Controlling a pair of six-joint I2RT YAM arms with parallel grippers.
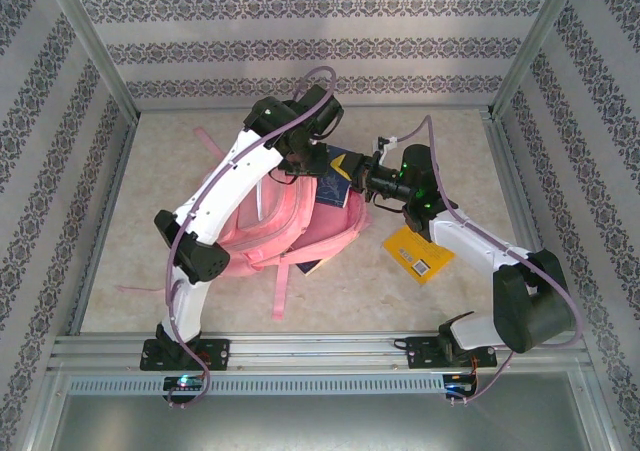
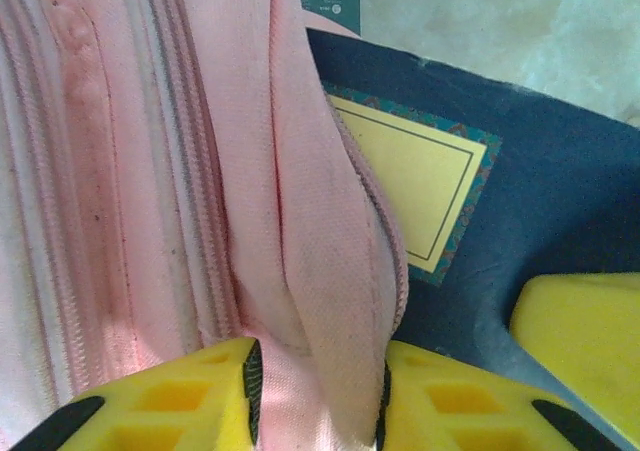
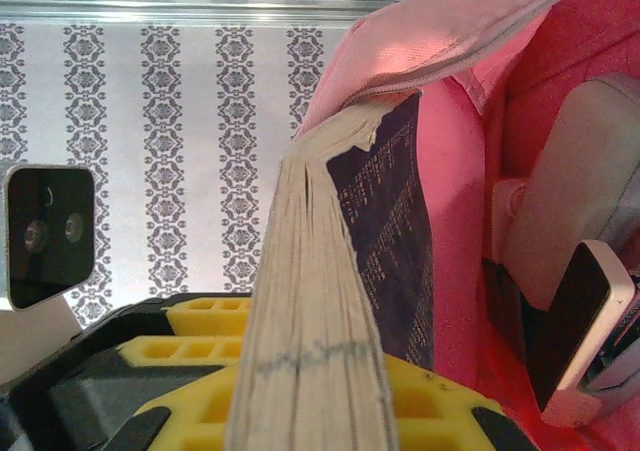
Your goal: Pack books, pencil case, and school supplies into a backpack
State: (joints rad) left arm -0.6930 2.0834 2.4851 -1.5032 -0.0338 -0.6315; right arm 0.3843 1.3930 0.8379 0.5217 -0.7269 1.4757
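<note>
The left hand is closing on the mouth edge of the large pink fabric backpack lying on the bench; hold that lip lifted and taut. The right hand grips the dark navy rectangular book by its page edge, leading end under the lip: feed it straight in, without twisting.

The pale, marbled surface carries a pink backpack lying left of centre, with a strap trailing toward the near edge. A dark book shows a corner from under the backpack's near side. A yellow book lies flat to the right, apart from the backpack.
</note>
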